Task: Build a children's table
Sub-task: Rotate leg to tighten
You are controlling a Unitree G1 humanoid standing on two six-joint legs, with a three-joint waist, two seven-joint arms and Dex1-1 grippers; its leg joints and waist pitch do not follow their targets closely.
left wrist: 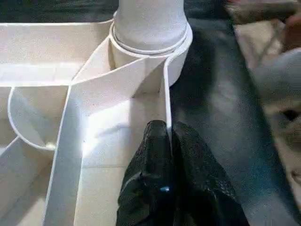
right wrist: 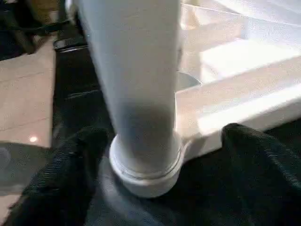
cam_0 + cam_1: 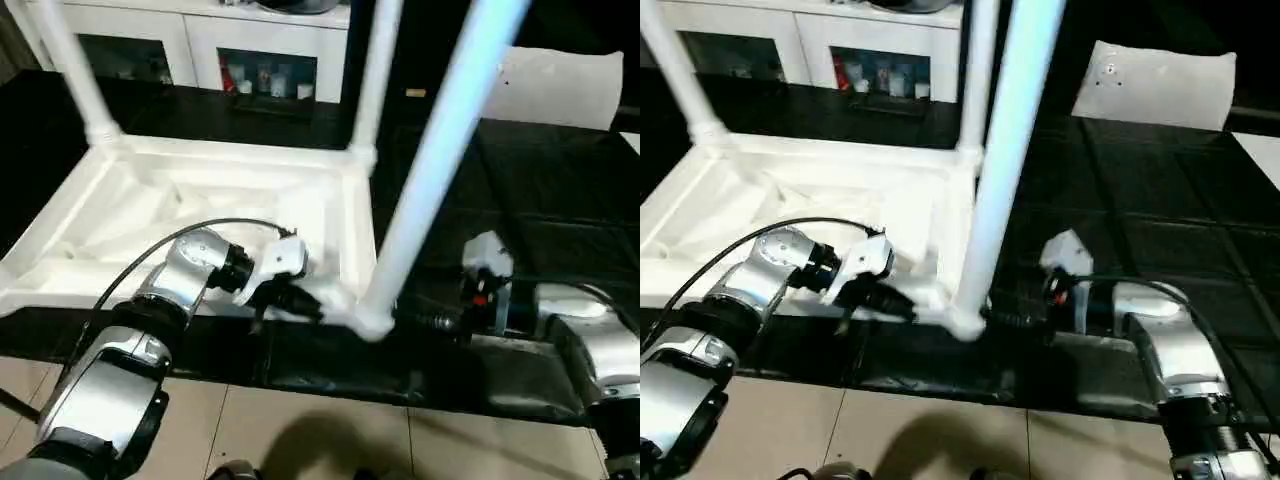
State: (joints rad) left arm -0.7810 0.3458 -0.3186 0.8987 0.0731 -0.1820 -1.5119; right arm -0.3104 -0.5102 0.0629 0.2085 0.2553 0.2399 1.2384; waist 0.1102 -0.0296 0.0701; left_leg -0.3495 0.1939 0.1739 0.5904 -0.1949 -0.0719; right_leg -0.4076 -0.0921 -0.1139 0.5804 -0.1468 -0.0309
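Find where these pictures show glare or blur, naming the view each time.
Left eye view: the near leg is smeared bluish. Left wrist view: glare whitens the tabletop; surroundings beyond the rim blur. Right wrist view: bright patches on the tabletop's ribs; the black fingers are soft, out of focus.

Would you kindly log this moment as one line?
left gripper: shut on tabletop rim | right gripper: open around near leg
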